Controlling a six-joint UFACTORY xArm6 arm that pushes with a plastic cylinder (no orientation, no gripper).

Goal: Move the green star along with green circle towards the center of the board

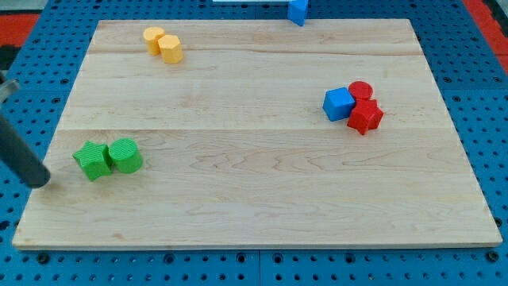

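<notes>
Standing with my tip [38,184] at the lower left of the view, just at the left edge of the pale wooden tabletop [254,191]. Leaning the dark rod up and out toward the view's left border. Carrying no hand on this rod, so no apart, together or clamped state applying.

Sitting just to the right of my tip, apart from it by a small gap: the green star block [93,160]. Touching the star's right side: the green circle block [126,155]. Lying as a pair near the tabletop's left edge, below mid-height, well apart from the board's centre.

Lying well apart near the view's top left: two yellow blocks touching each other, one rounded [153,38] and one faceted [171,49], exact shapes being hard to tell.

Clustering on the view's right, above mid-height: a blue cube [339,104], a red cylinder [360,90] and a red angular block [365,117], all touching.

Sitting at the view's top border, at the tabletop's far edge: another blue block [298,10], partly cut off.

Surrounding the tabletop: a blue perforated base [492,95].
</notes>
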